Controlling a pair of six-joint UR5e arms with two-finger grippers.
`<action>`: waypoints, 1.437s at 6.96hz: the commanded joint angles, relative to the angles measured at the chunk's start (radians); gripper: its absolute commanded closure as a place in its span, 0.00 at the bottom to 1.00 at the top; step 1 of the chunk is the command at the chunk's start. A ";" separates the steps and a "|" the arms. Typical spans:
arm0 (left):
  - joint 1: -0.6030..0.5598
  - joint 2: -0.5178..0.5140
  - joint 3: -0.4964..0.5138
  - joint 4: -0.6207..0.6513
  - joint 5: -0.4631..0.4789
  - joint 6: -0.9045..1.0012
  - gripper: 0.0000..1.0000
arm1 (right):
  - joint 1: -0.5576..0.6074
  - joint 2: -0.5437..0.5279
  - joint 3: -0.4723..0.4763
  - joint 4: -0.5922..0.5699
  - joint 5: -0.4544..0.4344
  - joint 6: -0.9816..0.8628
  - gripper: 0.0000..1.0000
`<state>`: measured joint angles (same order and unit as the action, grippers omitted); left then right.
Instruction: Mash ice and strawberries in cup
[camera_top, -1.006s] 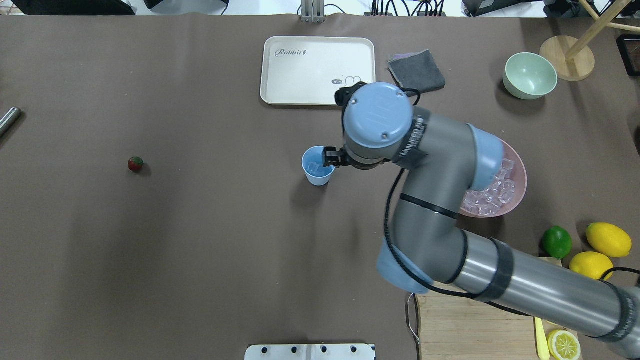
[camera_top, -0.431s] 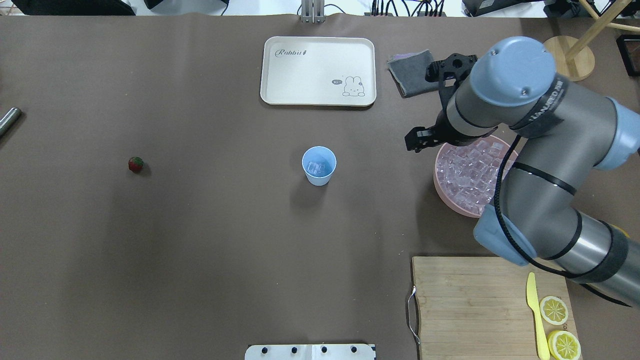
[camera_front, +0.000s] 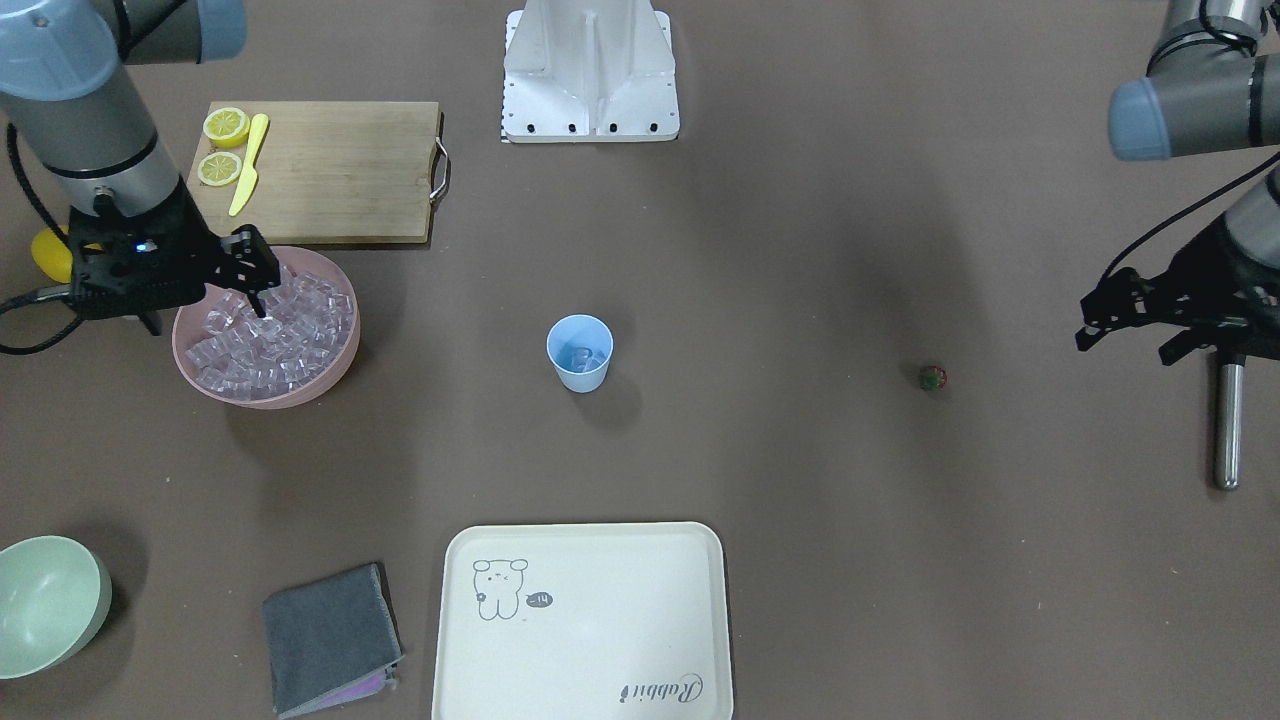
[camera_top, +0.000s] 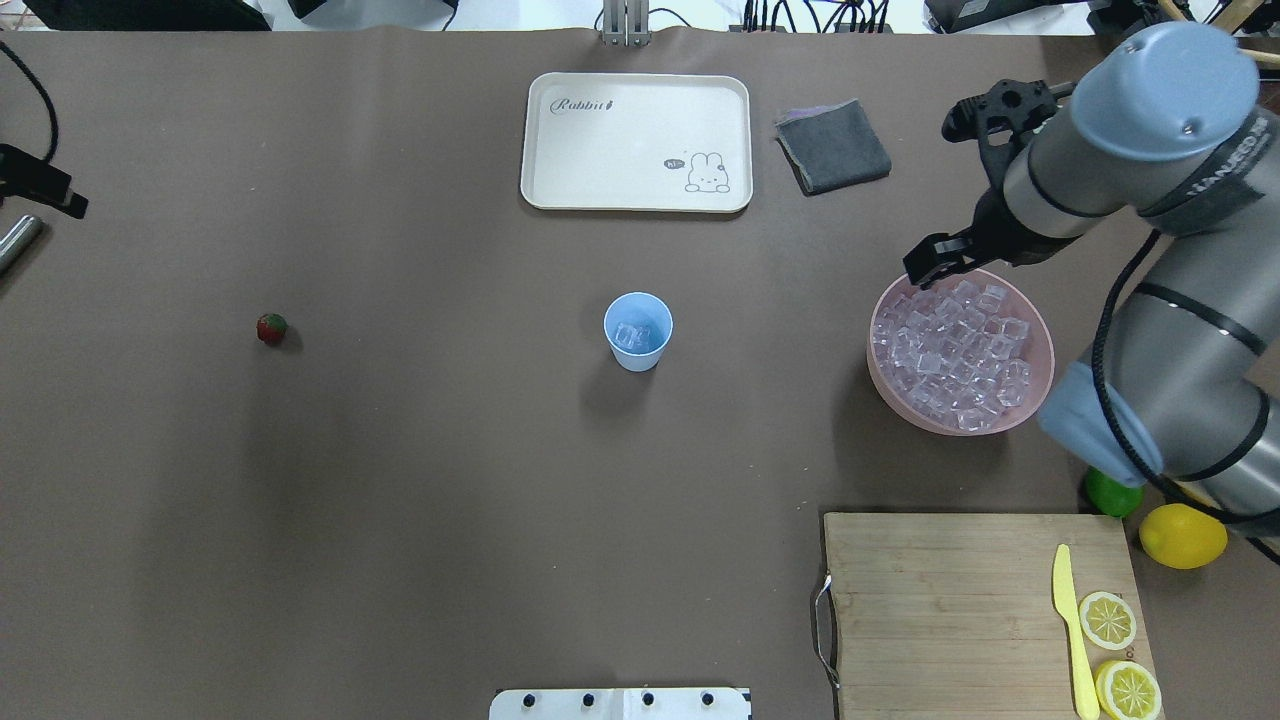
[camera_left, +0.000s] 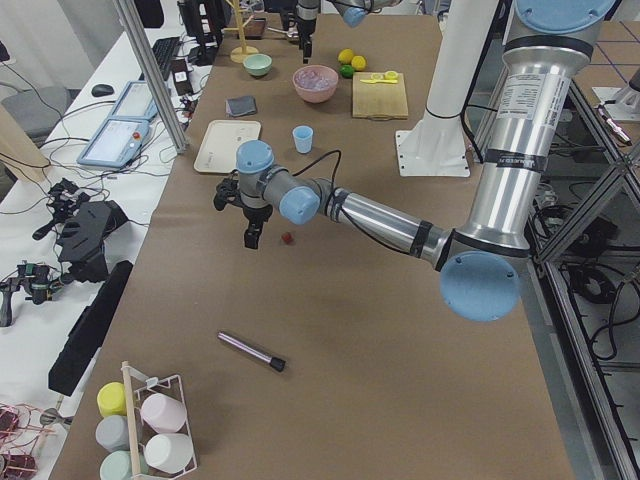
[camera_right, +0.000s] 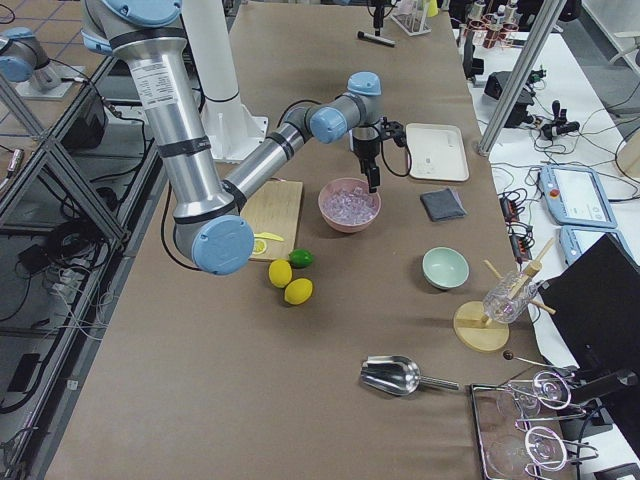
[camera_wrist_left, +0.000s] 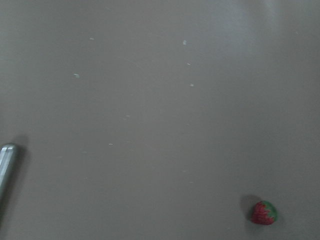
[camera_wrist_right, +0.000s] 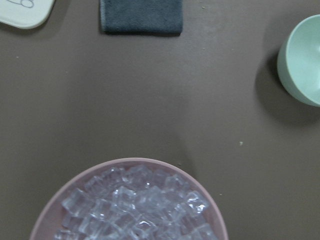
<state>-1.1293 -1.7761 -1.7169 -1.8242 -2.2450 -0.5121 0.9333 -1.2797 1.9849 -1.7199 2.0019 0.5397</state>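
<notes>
The light blue cup (camera_top: 638, 332) stands mid-table with a few ice cubes (camera_top: 632, 335) in it; it also shows in the front view (camera_front: 579, 352). The pink bowl (camera_top: 872, 365) at the right is full of ice (camera_top: 950, 350). My right gripper (camera_front: 255, 280) hangs open and empty over the bowl's far rim (camera_top: 925, 262). The strawberry (camera_top: 271, 328) lies alone on the table at the left, also in the left wrist view (camera_wrist_left: 263, 213). My left gripper (camera_front: 1125, 340) is open and empty, to the left of the strawberry and above the table.
A metal rod (camera_front: 1226, 425) lies under the left gripper. A cream tray (camera_top: 635, 140) and a grey cloth (camera_top: 832, 147) lie at the far side, with a pale green bowl (camera_front: 45, 600) to their right. A cutting board (camera_top: 950, 600), lemon (camera_top: 1180, 535) and lime (camera_top: 1105, 495) are near right.
My right arm has swung from over the cup back to the right, to the pink bowl's far rim. The left gripper has come into the overhead view's left edge.
</notes>
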 joint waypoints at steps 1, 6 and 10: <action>0.188 -0.054 0.005 -0.015 0.127 -0.107 0.02 | 0.117 -0.058 -0.017 -0.001 0.070 -0.180 0.01; 0.243 -0.057 0.063 -0.078 0.162 -0.115 0.02 | 0.384 -0.119 -0.195 0.000 0.216 -0.600 0.01; 0.244 -0.057 0.132 -0.176 0.163 -0.128 0.02 | 0.531 -0.204 -0.262 0.029 0.227 -0.830 0.01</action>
<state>-0.8857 -1.8318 -1.5954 -1.9906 -2.0817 -0.6361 1.4206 -1.4673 1.7532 -1.7047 2.2270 -0.2162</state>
